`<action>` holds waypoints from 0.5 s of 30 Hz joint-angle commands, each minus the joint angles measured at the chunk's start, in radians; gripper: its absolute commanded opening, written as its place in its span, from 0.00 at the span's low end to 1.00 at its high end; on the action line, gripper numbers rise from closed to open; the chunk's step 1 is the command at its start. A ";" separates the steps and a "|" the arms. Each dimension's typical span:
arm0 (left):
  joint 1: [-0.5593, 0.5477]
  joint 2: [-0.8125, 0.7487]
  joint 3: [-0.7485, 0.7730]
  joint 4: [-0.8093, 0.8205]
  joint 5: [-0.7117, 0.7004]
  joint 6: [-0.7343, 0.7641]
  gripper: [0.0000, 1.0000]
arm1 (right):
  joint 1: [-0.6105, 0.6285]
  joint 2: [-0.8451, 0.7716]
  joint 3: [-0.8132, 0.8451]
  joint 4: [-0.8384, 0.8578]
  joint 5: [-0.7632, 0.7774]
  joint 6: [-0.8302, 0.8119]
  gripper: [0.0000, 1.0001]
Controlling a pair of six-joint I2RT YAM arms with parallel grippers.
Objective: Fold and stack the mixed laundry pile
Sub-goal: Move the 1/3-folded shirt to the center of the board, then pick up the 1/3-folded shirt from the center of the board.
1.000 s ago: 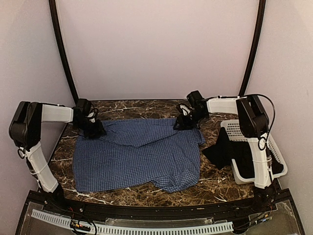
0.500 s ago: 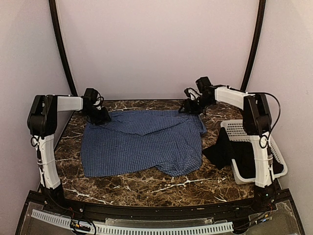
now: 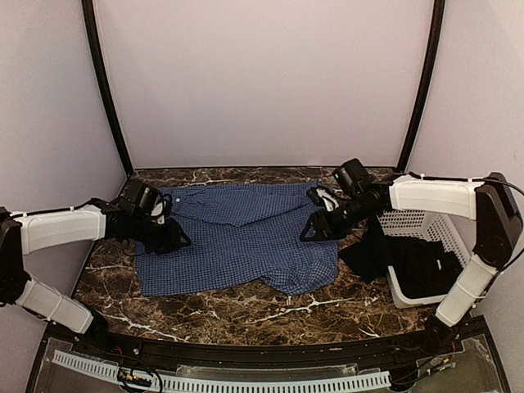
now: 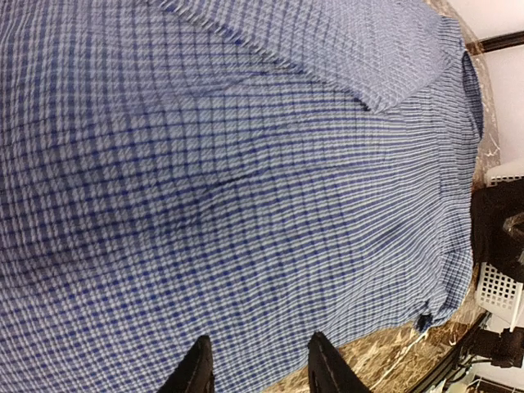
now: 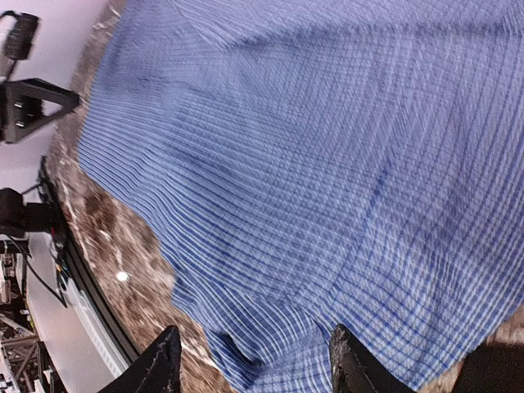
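The blue-and-white checked shirt [image 3: 246, 237] lies spread flat on the marble table, collar toward the back. The black garment [image 3: 372, 254] hangs over the left wall of the white basket and onto the table. My left gripper [image 3: 173, 243] hovers at the shirt's left edge; in the left wrist view its gripper [image 4: 258, 370] is open over the shirt [image 4: 246, 164], with nothing between the fingers. My right gripper [image 3: 311, 232] is over the shirt's right side, open and empty; the right wrist view shows that gripper [image 5: 255, 366] above the shirt's hem [image 5: 311, 164].
The white perforated basket [image 3: 413, 219] stands at the right edge with black cloth inside it. Bare marble table [image 3: 246, 307] runs along the front of the shirt. Black frame posts rise at the back corners.
The shirt was dragged toward the back wall. Both grippers then left its far corners and swung nearer, to the shirt's left and right sides. The right gripper's jaws opened wider.
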 commanded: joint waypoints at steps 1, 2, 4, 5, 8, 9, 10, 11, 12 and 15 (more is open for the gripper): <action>-0.003 -0.084 -0.102 0.004 -0.031 -0.140 0.38 | -0.008 -0.095 -0.143 0.013 0.038 0.063 0.57; -0.003 -0.073 -0.116 -0.005 -0.036 -0.147 0.38 | -0.007 -0.106 -0.172 0.028 0.027 0.072 0.57; 0.001 -0.038 -0.127 -0.015 -0.060 -0.161 0.37 | 0.004 -0.110 -0.218 0.066 -0.016 0.097 0.56; 0.009 -0.023 -0.130 -0.012 -0.060 -0.171 0.36 | 0.014 -0.101 -0.226 0.067 -0.016 0.102 0.55; 0.058 0.067 -0.129 0.009 -0.038 -0.185 0.32 | 0.039 -0.093 -0.232 0.056 0.002 0.112 0.55; 0.095 0.102 -0.131 0.017 -0.015 -0.185 0.30 | 0.038 -0.100 -0.238 0.058 0.003 0.124 0.55; 0.118 0.117 -0.133 0.037 -0.004 -0.182 0.29 | 0.038 -0.111 -0.245 0.057 0.012 0.134 0.56; 0.163 0.147 -0.131 0.043 0.016 -0.179 0.26 | 0.037 -0.122 -0.252 0.052 0.023 0.147 0.56; 0.183 0.161 -0.128 0.056 0.030 -0.169 0.25 | 0.036 -0.133 -0.259 0.045 0.033 0.153 0.57; 0.273 0.232 -0.105 0.076 0.046 -0.149 0.23 | 0.035 -0.166 -0.298 0.027 0.044 0.201 0.57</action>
